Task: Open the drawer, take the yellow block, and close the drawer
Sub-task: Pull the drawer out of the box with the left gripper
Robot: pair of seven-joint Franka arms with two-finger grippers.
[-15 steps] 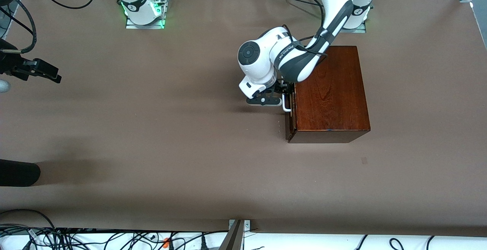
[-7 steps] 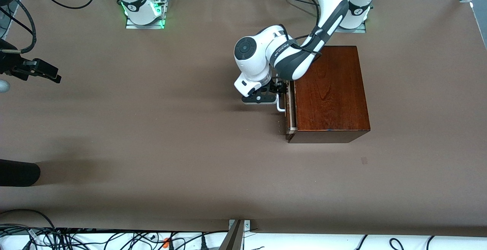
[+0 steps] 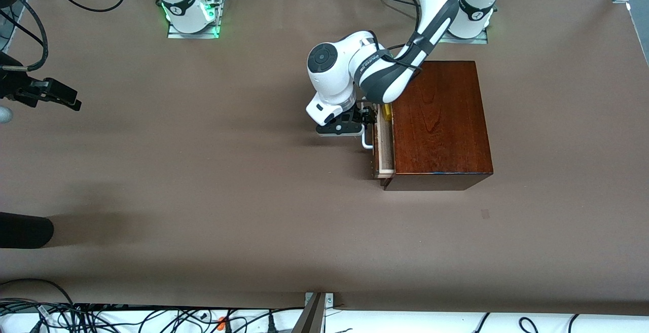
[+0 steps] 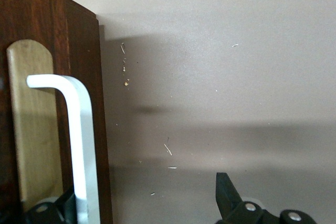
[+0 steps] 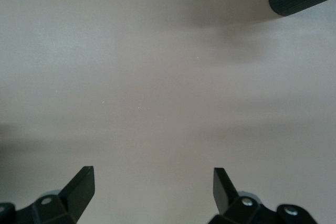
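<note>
Opening step underway: left gripper [image 3: 369,120] w/ fingers spread, hooked around white handle [image 4: 79,145] of drawer [image 3: 384,143], part out. Yellow block [image 3: 387,111] prob inside, barely showing. Next: pull further. Right gripper [image 5: 152,192] spread, waiting at table edge.

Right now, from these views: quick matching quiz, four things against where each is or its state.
Things:
1. drawer
2. yellow block
3. left gripper
4. right gripper

States:
A. open over bare table, waiting
B. pulled partly out of the wooden box
C. open around the white handle
D. inside the drawer, partly hidden by the arm

Pairs: 1-B, 2-D, 3-C, 4-A
</note>
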